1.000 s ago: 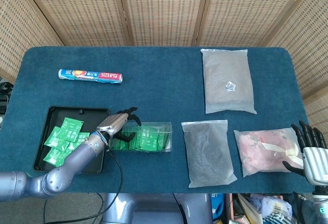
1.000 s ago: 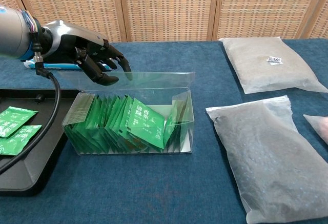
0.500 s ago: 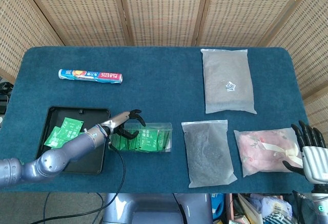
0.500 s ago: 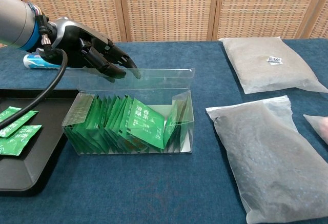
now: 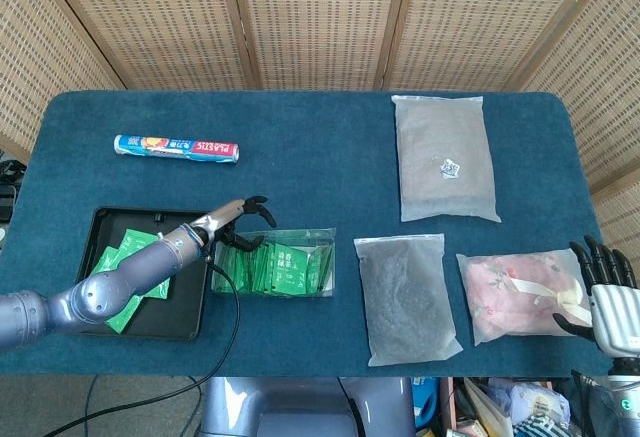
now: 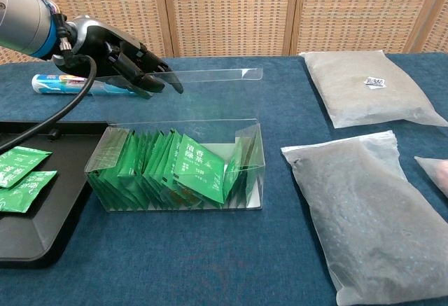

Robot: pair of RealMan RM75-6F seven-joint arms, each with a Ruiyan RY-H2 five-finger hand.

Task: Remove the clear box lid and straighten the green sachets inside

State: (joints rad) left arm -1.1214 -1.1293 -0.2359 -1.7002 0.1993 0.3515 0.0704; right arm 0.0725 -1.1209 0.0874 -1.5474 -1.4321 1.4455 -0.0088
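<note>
Clear lid (image 6: 203,75) is swung up open, still joined to the clear box's back edge, long axis parallel to the box. Left hand (image 6: 129,64) pinches its left end. Green sachets (image 6: 185,169) lean inside, nearer the left hand; right hand (image 5: 603,287) idles well away, fingers apart.

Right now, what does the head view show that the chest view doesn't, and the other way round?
Only the head view shows the right hand resting at the pink pouch, and the whole black tray. Only the chest view makes the clear lid plain, swung open on the box and held at one end by the left hand. Both show the clear box of green sachets, the wrap roll and the grey bags.
</note>
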